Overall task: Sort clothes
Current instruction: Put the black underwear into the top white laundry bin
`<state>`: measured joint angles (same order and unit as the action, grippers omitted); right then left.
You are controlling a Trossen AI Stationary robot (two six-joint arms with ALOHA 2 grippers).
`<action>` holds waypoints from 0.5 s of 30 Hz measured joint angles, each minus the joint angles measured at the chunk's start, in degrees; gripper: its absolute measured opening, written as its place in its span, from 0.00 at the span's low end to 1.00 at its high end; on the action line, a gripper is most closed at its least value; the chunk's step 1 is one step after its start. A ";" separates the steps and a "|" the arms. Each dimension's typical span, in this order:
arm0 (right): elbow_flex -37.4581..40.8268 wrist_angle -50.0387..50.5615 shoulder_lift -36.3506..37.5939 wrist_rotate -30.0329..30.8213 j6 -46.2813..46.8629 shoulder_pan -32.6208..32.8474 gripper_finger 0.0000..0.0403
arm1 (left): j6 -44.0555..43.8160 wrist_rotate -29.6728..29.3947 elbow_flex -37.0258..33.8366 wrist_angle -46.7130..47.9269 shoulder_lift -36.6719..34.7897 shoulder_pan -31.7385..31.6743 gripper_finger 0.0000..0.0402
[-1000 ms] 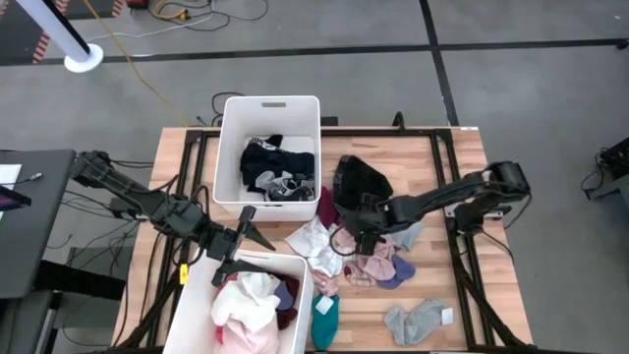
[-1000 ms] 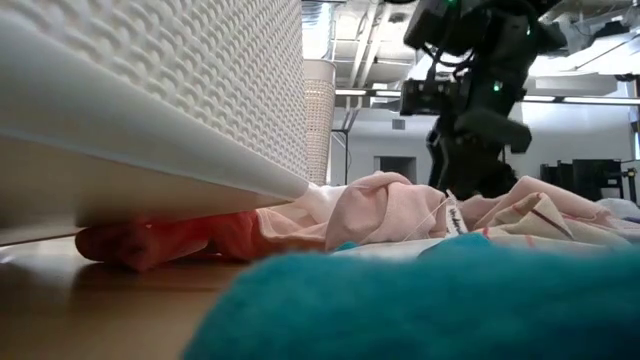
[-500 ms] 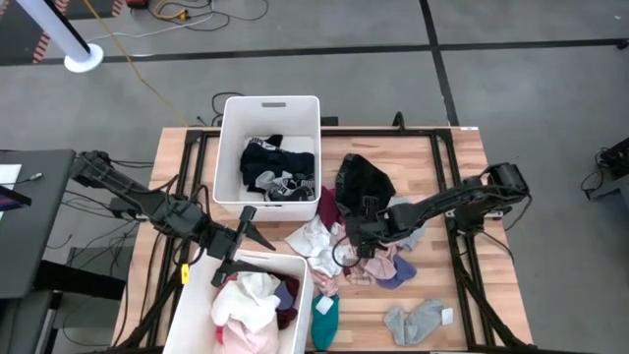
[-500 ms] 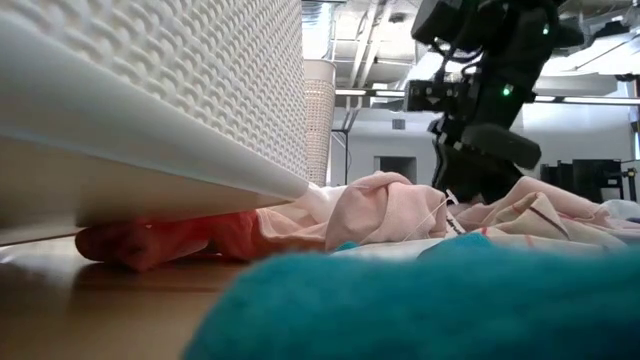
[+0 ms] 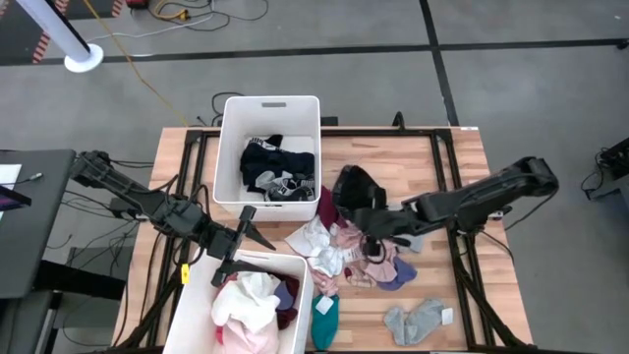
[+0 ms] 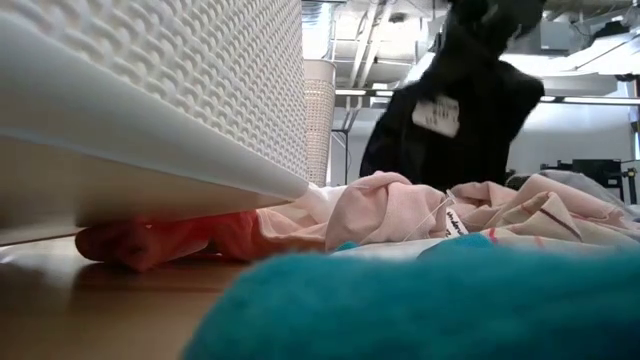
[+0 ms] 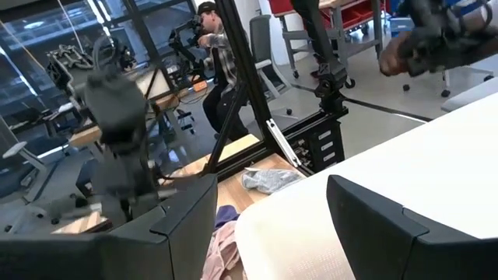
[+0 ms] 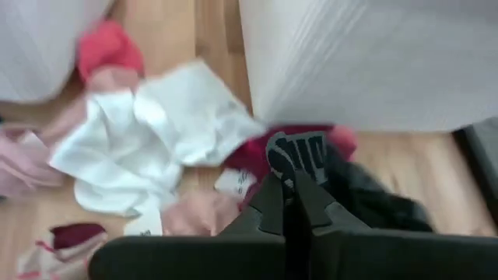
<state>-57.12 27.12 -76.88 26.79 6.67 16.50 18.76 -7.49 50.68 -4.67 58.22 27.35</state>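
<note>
My right gripper [image 5: 371, 224] is shut on a black garment [image 5: 354, 187] above the pile of clothes at the table's middle; in the low view the garment [image 6: 455, 120] hangs dark with a white tag. Below lie a white piece [image 5: 314, 239], pink pieces [image 5: 381, 262], a maroon piece [image 5: 325, 205], a teal piece [image 5: 324, 315] and grey socks [image 5: 417, 320]. My left gripper [image 5: 243, 237] waits open over the far rim of the near bin [image 5: 295, 265], touching nothing. My right gripper pinches the black garment between its two shut fingers at a dark banded edge with pale lettering [image 8: 298, 158]. The fingers slant down from the table's right. The garment hangs below them [image 6: 440, 150], lifted off the pile; the pink clothes hide its lower end.
A white bin [image 5: 234, 147] at the back holds dark clothes. The near bin holds white, pink and maroon pieces [image 5: 251, 300]. Bare wood lies at the table's right [image 5: 447, 167]. A person sits in the room beyond the table [image 7: 214, 39].
My right gripper has risen from the pile, tipping less steeply, and has drawn the black garment up with it. The garment, which lay spread on the table, now hangs bunched and lifted. The pile below has stayed in place.
</note>
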 joint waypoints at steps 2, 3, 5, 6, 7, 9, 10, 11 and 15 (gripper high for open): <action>-0.69 -1.02 1.32 0.87 -1.45 0.73 0.02 | 0.00 -0.01 0.00 0.03 0.00 0.00 0.59; -1.07 -1.46 1.96 1.17 -2.21 0.99 0.02 | 0.00 -0.01 0.00 0.05 0.00 0.00 0.59; -1.75 -2.79 3.14 1.95 -3.85 1.47 0.02 | 0.00 -0.02 0.00 0.14 0.00 0.00 0.59; -2.12 -3.57 3.67 2.03 -4.85 1.58 0.02 | 0.00 -0.02 0.00 0.14 0.00 0.00 0.59; -2.50 -4.22 4.12 2.03 -5.76 1.58 0.02 | 0.00 -0.02 0.00 0.14 0.00 0.00 0.59; -3.38 -5.38 4.77 2.07 -7.66 1.58 0.02 | 0.00 -0.02 0.00 0.13 0.00 0.00 0.59; -3.97 -5.83 4.99 2.16 -8.64 1.58 0.02 | 0.00 -0.02 0.00 0.13 0.00 0.00 0.59; -4.62 -6.39 5.04 2.33 -9.78 1.56 0.02 | -0.02 -0.02 0.02 0.13 0.00 0.00 0.59; -8.48 -6.54 4.94 3.47 -14.11 1.87 0.02 | -0.04 -0.02 0.00 0.13 0.00 -0.01 0.59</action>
<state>-65.60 20.58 -71.94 30.26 -7.44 18.37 18.72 -7.51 50.68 -4.54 58.22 27.34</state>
